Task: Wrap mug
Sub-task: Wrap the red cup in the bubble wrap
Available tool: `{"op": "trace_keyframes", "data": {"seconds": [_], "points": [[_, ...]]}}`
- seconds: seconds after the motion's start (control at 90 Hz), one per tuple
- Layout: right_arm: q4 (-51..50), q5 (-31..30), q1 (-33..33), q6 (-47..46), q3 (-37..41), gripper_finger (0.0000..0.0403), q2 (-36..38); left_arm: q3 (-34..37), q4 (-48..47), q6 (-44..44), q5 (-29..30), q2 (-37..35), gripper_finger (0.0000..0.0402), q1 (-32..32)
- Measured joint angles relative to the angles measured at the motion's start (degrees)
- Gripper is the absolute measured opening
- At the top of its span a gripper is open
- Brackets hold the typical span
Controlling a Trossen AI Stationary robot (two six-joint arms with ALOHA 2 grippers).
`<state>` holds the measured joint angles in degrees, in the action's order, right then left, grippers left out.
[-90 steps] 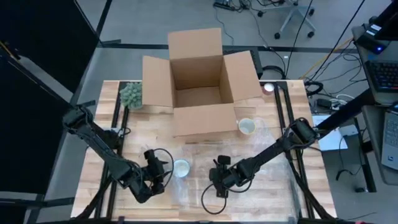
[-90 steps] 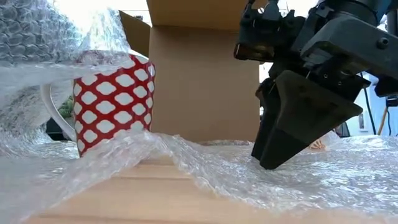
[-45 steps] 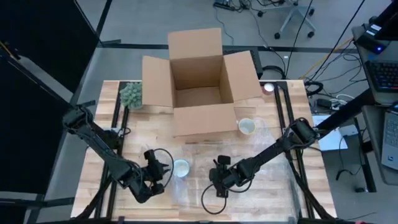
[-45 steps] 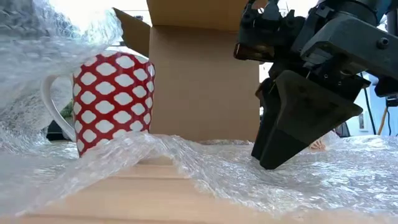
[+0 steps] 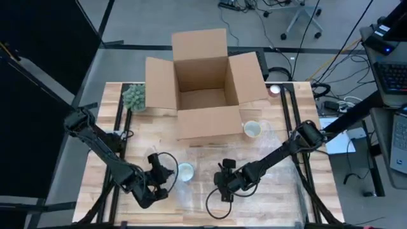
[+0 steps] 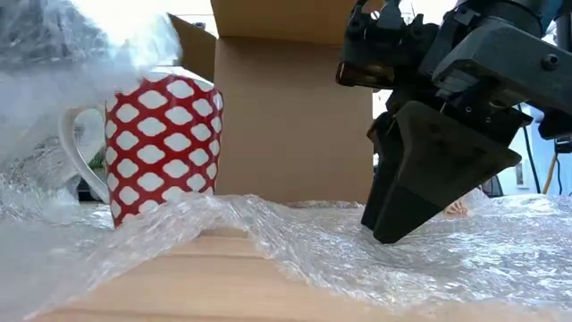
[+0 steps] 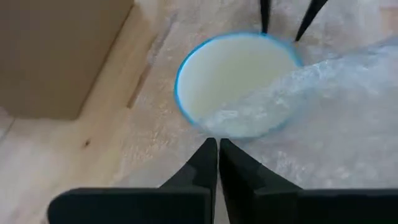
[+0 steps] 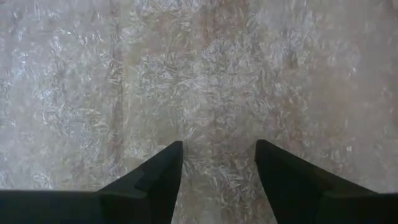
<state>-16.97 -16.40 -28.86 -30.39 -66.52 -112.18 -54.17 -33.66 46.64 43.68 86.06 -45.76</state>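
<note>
A red-and-white patterned mug (image 6: 161,148) stands upright on a clear bubble wrap sheet (image 6: 357,259) spread over the table's near middle. From above, the mug (image 5: 185,172) shows its white inside (image 7: 236,84). My left gripper (image 5: 166,180) is just left of the mug and shut on a raised flap of the wrap (image 6: 63,54). My right gripper (image 5: 224,188) stands open to the mug's right, with its fingertips down on the flat sheet (image 8: 211,74). My left gripper (image 7: 217,144) pinches the bubble wrap between its two shut fingers, at the flap's part nearest them (image 7: 249,134). The flap spreads out from the fingers over part of the mug's mouth and is held up off the table. My right gripper (image 6: 386,234) sets its open fingertips (image 8: 174,152) on the flat wrap, slanting down from above. The sheet lies on the table under them.
An open cardboard box (image 5: 203,83) stands at the table's far middle, right behind the mug. A second pale mug (image 5: 252,129) sits near the box's right corner. A small green plant (image 5: 134,97) is at the far left.
The raised flap of wrap lay over the mug's top a second ago. It has been drawn up and toward the table's left, and the mug's rim now stands bare in the low view. The mug and my right gripper have stayed put.
</note>
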Motion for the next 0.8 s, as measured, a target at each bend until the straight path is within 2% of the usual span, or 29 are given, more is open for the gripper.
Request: {"op": "trace_keyframes", "data": {"seconds": [0.289, 0.8], "points": [[0.0, 0.0, 0.0, 0.0, 0.0, 0.0187, 0.0, -6.2, 0.4, -9.6, 0.1, -0.1, 0.0, 0.5], [0.0, 0.0, 0.0, -0.3, 0.0, 0.0187, 0.0, -6.4, 0.2, -10.1, 0.3, -0.1, 0.0, 2.7]]}}
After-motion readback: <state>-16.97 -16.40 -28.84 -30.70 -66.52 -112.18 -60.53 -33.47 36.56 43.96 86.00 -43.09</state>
